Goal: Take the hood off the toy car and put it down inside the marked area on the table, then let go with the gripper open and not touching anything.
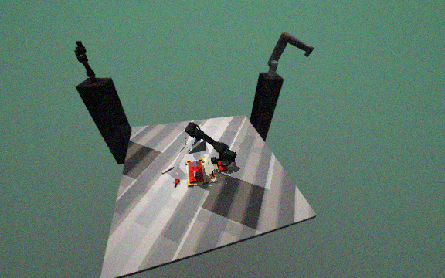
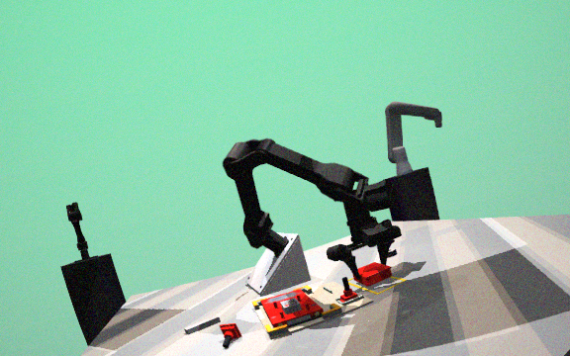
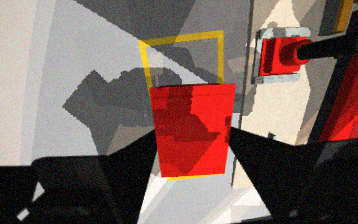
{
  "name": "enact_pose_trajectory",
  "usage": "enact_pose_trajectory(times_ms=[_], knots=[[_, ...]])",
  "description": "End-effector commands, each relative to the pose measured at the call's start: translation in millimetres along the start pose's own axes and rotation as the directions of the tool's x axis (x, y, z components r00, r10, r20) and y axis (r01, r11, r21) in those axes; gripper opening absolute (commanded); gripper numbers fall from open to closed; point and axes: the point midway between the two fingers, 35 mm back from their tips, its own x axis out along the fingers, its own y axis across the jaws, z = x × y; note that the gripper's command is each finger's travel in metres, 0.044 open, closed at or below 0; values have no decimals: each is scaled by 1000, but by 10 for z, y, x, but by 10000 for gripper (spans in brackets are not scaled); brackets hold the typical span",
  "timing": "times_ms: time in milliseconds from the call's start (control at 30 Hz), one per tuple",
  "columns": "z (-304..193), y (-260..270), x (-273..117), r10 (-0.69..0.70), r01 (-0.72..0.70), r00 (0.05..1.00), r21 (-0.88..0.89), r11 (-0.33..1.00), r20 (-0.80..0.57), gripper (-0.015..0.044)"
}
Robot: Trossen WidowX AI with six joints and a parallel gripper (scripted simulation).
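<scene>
The red, box-shaped hood [image 1: 222,167] [image 2: 375,273] [image 3: 195,150] is off the toy car. My gripper [image 2: 370,270] [image 3: 191,131] is shut on its two sides. The hood is low over the marked area, a yellow outline [image 2: 391,287] [image 3: 220,57]. In the wrist view the outline shows beyond the hood's far edge, with a sliver at its near edge. Whether the hood's underside touches the table is hard to tell. The toy car [image 1: 192,174] [image 2: 305,309], with red body and yellow corners on a cream base, is beside the area.
A red block with an upright black peg [image 2: 347,293] [image 3: 280,56] is on the car's cream base, close to the marked area. A loose red piece [image 1: 177,181] [image 2: 230,330] and a dark bar [image 1: 168,170] [image 2: 202,325] lie on the car's other side. My arm's white wedge mount [image 2: 292,272] stands behind the car.
</scene>
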Motion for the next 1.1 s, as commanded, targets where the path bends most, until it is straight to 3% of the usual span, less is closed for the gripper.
enact_pose_trajectory(times_ms=[0, 533, 1067], knots=[[2, -2, 17, -2, 2, 1000, -3, 1000, 3, 0], [1, -4, 96, -2, 2, 1000, -3, 1000, 3, 0], [-1, -2, 84, 0, 0, 1000, 0, 1000, 0, 420]])
